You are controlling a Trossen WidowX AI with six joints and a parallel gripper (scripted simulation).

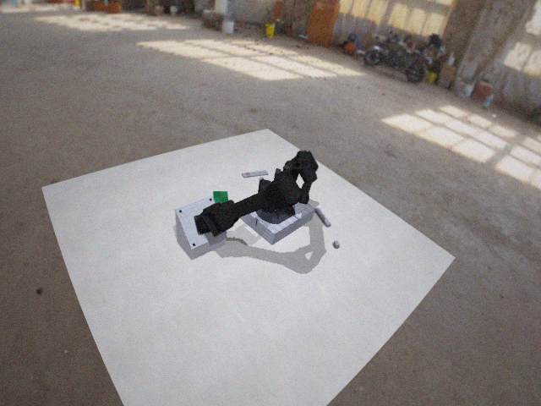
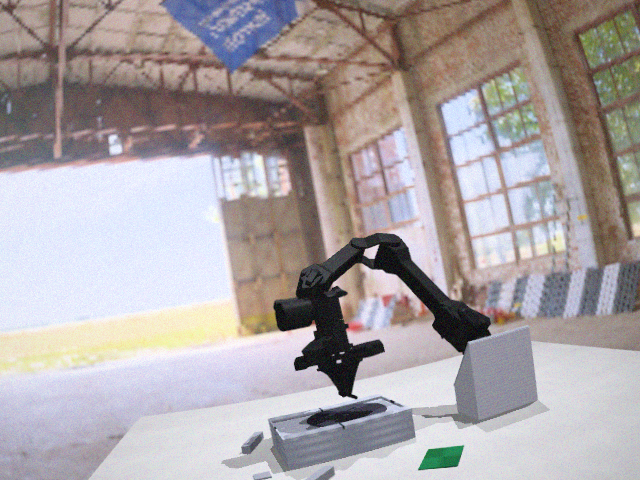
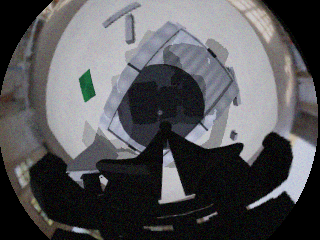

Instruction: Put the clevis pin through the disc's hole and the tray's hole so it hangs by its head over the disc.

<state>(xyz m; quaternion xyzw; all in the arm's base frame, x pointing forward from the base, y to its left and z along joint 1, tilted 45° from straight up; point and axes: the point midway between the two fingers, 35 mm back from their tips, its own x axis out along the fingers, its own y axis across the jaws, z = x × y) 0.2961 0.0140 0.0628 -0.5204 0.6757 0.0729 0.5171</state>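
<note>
Gripper [image 2: 349,396] [image 3: 164,132] above tray [image 2: 361,443] [image 3: 116,96] [image 1: 274,238], fingers clamped on pin [image 3: 166,125]; disc [image 2: 323,419] [image 3: 192,95] flat inside tray.

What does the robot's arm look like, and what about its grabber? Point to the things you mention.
The arm [image 1: 253,203] [image 2: 421,284] is black all over, with chunky joints and straight links. The gripper [image 2: 349,395] [image 3: 164,132] is black too. Its two fingers are wide at the back and narrow to small tips. I can't make out any cables or markings.
</note>
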